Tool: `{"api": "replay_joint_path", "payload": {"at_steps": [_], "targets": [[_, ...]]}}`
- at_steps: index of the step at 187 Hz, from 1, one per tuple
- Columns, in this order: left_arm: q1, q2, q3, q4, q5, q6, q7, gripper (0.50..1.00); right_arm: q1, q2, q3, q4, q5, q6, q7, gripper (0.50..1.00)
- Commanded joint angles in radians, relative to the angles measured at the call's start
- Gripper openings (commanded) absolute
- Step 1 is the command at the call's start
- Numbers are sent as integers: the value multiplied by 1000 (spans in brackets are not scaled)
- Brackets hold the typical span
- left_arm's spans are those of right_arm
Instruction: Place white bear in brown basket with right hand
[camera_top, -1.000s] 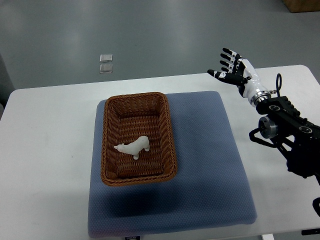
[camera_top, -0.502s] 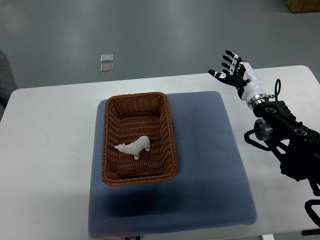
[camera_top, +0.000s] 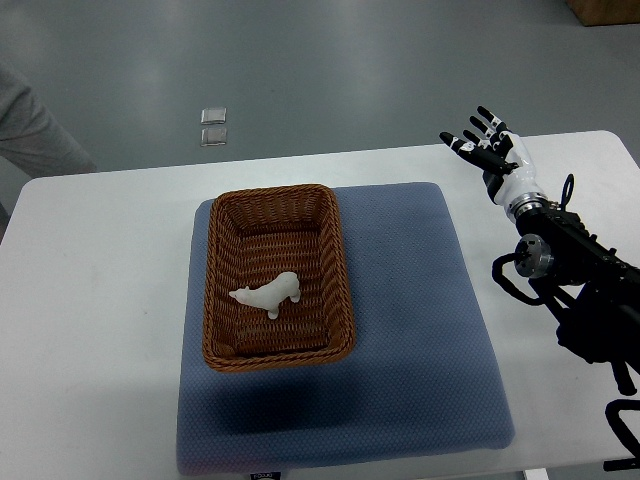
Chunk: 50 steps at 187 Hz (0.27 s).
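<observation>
The white bear (camera_top: 266, 295) lay on its side inside the brown basket (camera_top: 221, 230), toward its near end, so I judged the placing done and only the retreat left to fly. My right hand (camera_top: 490, 148) hung released, fingers spread and empty, over the table's (camera_top: 100, 290) far right edge, well apart from the basket. Bare blue mat (camera_top: 410, 300) and table lay between, so I had open room to pull clear.
</observation>
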Motion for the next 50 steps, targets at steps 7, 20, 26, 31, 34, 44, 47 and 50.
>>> {"api": "replay_joint_path", "payload": {"at_steps": [7, 20, 26, 31, 34, 44, 47, 50], "targets": [[0, 0, 0, 0, 0, 0, 0, 1000, 1, -10, 1, 0, 0, -1, 1, 924], [0, 0, 0, 0, 0, 0, 0, 1000, 1, -10, -1, 0, 0, -1, 1, 924], [0, 0, 0, 0, 0, 0, 0, 1000, 1, -10, 1, 0, 0, -2, 1, 924], [0, 0, 0, 0, 0, 0, 0, 1000, 0, -9, 2, 0, 0, -2, 1, 924], [0, 0, 0, 0, 0, 0, 0, 1000, 0, -7, 5, 0, 0, -2, 1, 924], [0, 0, 0, 0, 0, 0, 0, 1000, 0, -7, 7, -1, 1, -4, 2, 924], [0, 0, 0, 0, 0, 0, 0, 1000, 0, -7, 9, -1, 1, -4, 2, 924], [0, 0, 0, 0, 0, 0, 0, 1000, 0, -7, 9, -4, 1, -4, 2, 924]]}}
